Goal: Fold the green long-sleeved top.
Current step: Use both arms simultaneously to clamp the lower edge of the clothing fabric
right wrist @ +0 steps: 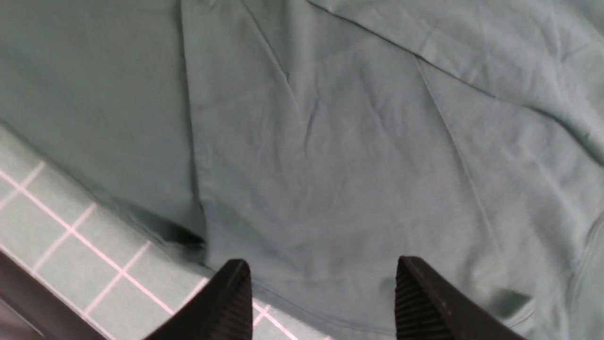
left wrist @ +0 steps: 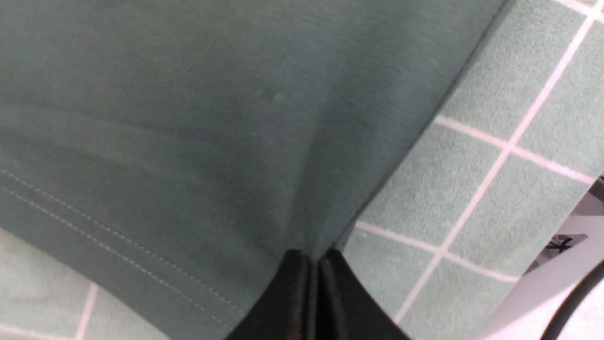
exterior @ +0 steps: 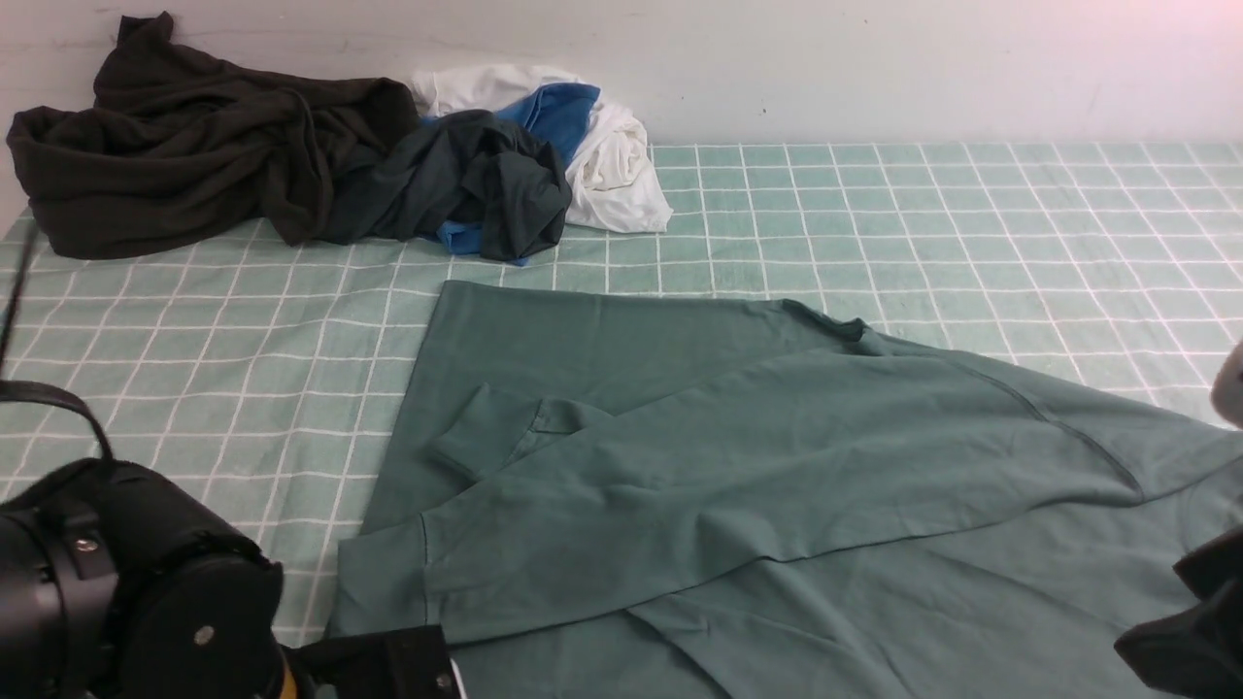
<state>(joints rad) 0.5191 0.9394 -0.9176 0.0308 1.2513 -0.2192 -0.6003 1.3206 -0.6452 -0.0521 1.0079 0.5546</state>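
sage-green cotton jersey long-sleeved top [exterior: 777, 456] lies spread over the near part of the mint-green checked tablecloth [exterior: 971, 223]. its sleeves are laid across the body, and it sits just in front of the heap of dark, blue and white clothes [exterior: 320, 165] by the back wall. the left gripper [left wrist: 315, 264] has its black fingers pressed together on the top's side edge, close to the stitched hem, and a crease runs into the pinch. the right gripper [right wrist: 321, 278] hangs with fingers wide apart over the fabric near another edge, holding nothing. the left pinch looks shallow and may have caught only one layer, so a lift could let the jersey slip out or peel the layers apart. lifting with the left side alone would likely drag the body askew and shake the laid sleeves loose.
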